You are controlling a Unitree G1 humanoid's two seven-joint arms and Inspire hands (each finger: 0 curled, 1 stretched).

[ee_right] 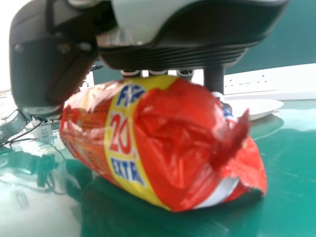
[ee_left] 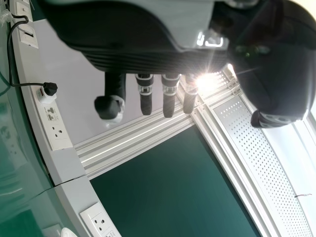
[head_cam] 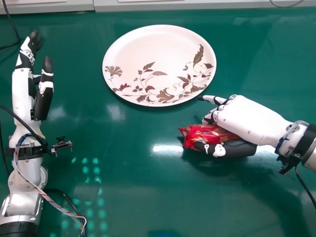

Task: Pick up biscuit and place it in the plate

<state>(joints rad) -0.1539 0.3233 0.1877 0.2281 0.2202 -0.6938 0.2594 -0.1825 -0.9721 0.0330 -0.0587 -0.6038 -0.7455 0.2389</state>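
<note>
Red biscuit packet (head_cam: 200,134) is being pinched between thumb and fingers of right hand (head_cam: 242,116), right of frame centre; whether green table (head_cam: 133,197) is being touched beneath cannot quite be told. Floral-patterned plate (head_cam: 143,47) is being seen near packet, at upper centre. Left hand (head_cam: 22,91) is being held at upper left, fingers extended.

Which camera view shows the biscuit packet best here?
The right wrist view, where the biscuit packet is close, its printed band and crumpled end plain. The head view shows it smaller, partly covered by the right hand.
</note>
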